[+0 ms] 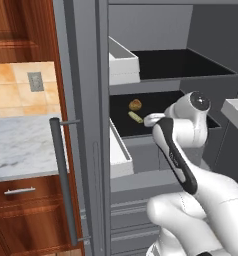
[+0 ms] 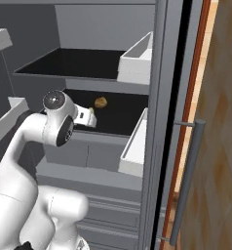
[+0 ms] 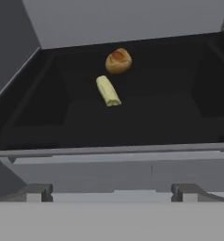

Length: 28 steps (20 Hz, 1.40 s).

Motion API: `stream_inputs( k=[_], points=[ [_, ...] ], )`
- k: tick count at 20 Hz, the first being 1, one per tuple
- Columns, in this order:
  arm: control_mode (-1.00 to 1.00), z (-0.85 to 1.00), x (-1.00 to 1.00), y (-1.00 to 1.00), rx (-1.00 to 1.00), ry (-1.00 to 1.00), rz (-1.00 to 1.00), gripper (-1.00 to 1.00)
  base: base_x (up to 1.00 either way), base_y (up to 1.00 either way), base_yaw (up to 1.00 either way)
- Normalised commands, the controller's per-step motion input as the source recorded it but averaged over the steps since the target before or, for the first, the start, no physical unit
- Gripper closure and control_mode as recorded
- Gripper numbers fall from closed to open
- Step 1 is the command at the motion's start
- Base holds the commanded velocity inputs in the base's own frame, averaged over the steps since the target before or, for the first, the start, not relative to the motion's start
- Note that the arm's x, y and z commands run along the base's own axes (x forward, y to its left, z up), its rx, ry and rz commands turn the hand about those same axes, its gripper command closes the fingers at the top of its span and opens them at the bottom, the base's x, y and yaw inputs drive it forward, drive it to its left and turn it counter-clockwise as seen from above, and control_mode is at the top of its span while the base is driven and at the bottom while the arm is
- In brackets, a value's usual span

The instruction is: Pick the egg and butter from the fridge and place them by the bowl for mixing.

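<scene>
Inside the tall grey fridge (image 1: 91,75), the pale yellow-green butter stick (image 3: 108,91) lies on the black shelf (image 3: 147,108) beside a golden-orange lumpy ball (image 3: 118,60); the gripper (image 3: 112,192) hovers at the shelf's front edge, fingers apart.

Golden-orange lumpy ball (image 3: 118,60) toward the shelf's back edge. Marble counter (image 1: 21,145) at left, over brown wooden cupboards (image 1: 26,215); tan tiled wall (image 1: 21,90) above.

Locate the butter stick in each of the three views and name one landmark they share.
Left base view: the butter lies centre, on the black fridge shelf, left of the arm.
Right base view: butter peeks past the wrist, left of centre.
Hand view: butter upper centre.
Shared landmark: golden-orange lumpy ball just behind it.
</scene>
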Motion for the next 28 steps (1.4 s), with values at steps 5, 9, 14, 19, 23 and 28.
stream_inputs(
  k=[5, 9, 14, 19, 23, 28],
  points=[
    [-1.0, -0.18, 0.41, 0.04, 0.0, 0.03, 0.0, -1.0, 0.0, 0.0, 0.0],
    [-1.0, -0.09, 0.42, 0.04, 0.0, 0.02, 0.0, -1.0, 0.0, 0.0, 0.0],
    [-1.0, -0.19, 0.35, 0.06, 0.0, -0.02, 0.0, -1.0, 0.0, 0.0, 0.0],
    [-1.0, -0.06, 0.35, 0.1, 0.0, 0.0, 0.0, -1.0, 0.0, 0.0, 0.0],
    [-1.0, -0.17, 0.3, 0.07, 0.0, 0.0, 0.0, -1.0, 0.0, 0.0, 0.0],
    [-1.0, -0.17, 0.32, 0.08, -0.01, 0.0, 0.0, -1.0, 0.0, 0.0, 0.0]
  ],
)
